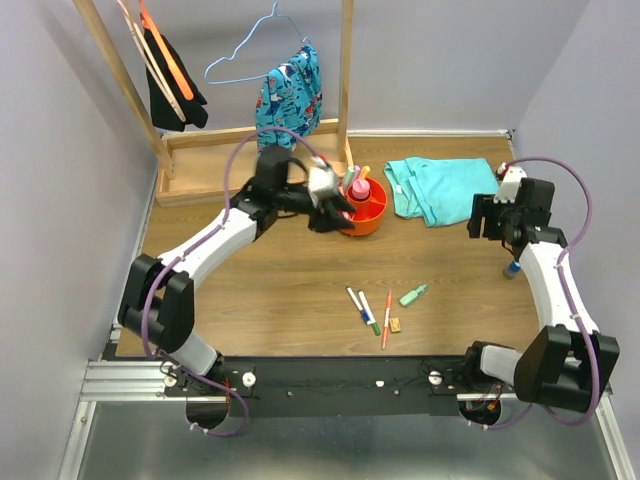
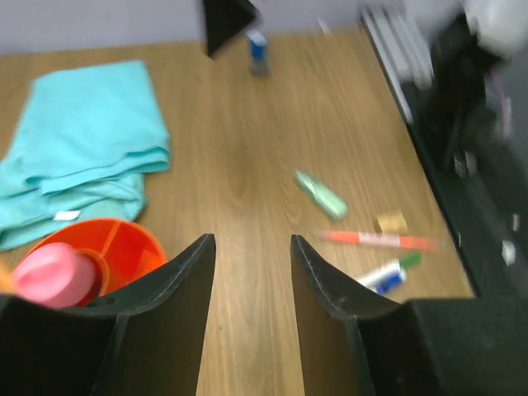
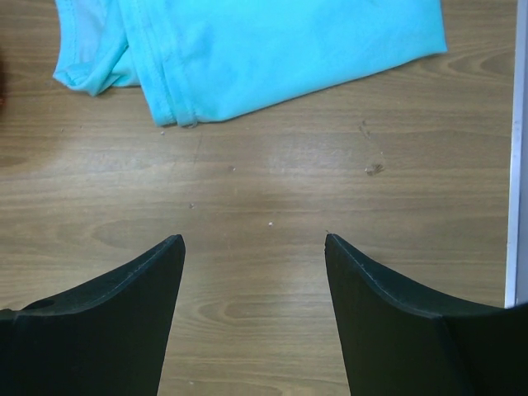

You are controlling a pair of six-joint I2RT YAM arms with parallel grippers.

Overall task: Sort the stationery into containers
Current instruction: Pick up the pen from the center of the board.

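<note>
Nearer the arms than the bowl (image 1: 372,225), five pieces lay loose on the counter (image 1: 260,290): two white pens (image 1: 355,298), an orange pen (image 1: 386,320), a tan eraser (image 1: 396,324) and a green highlighter (image 1: 413,295). A blue-capped item (image 1: 512,268) stood well right of the bowl. Inside the bowl sat a pink bottle (image 1: 359,189) and a few other pieces, so I judged the sort roughly half done, with six pieces left. The left end effector (image 1: 328,212) hung just left of the bowl, fingers apart and empty; whether it touched the rim I could not tell. The right end effector (image 1: 488,222), beyond the towel (image 1: 440,188) from the bowl, gaped wide, holding nothing.
</note>
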